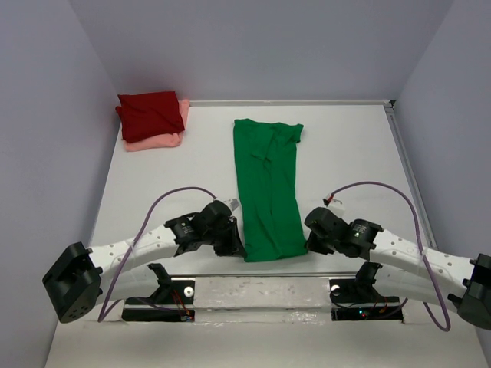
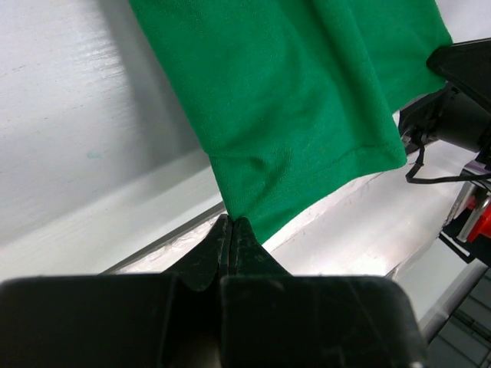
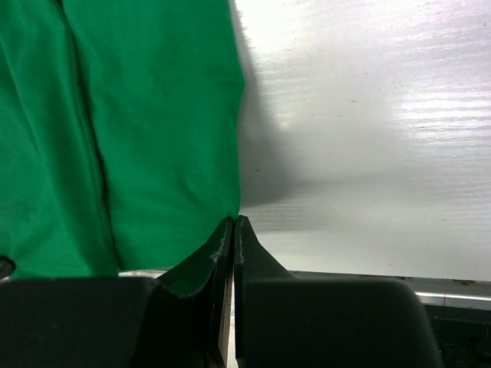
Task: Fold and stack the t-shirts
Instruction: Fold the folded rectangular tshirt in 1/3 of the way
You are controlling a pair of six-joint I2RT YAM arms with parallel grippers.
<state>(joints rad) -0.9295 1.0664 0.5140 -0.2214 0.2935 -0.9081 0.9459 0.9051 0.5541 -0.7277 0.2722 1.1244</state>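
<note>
Green t-shirt (image 1: 267,192) is in the centre of the top view, folded lengthwise into a long narrow strip on the white table (image 1: 345,153). It runs from upper centre down to just above the arm bases. The top end is a bit wider and rumpled, with a sleeve edge sticking out to the right. The rest lies mostly flat, with soft lengthwise creases. The bottom hem sits near the table's near edge.

Left gripper (image 1: 239,248) is at the hem's lower-left corner. In the left wrist view its fingers (image 2: 231,221) are pressed together, pinching the corner of the cloth (image 2: 307,100), which pulls into a small peak at the tips. The stitched hem line shows, and the fabric is a fine knit.

Right gripper (image 1: 311,244) is at the lower-right corner. In the right wrist view its fingers (image 3: 234,220) are also closed, with the shirt's (image 3: 153,115) right edge running down into the tips. A vertical fold line shows on the left of that frame.

Upper left of the top view, against the back wall: dark red t-shirt (image 1: 149,115) folded square on top of the folded salmon pink t-shirt (image 1: 157,141). The pink shows along the stack's bottom and right edges. The stack is well apart from the green one.
</note>
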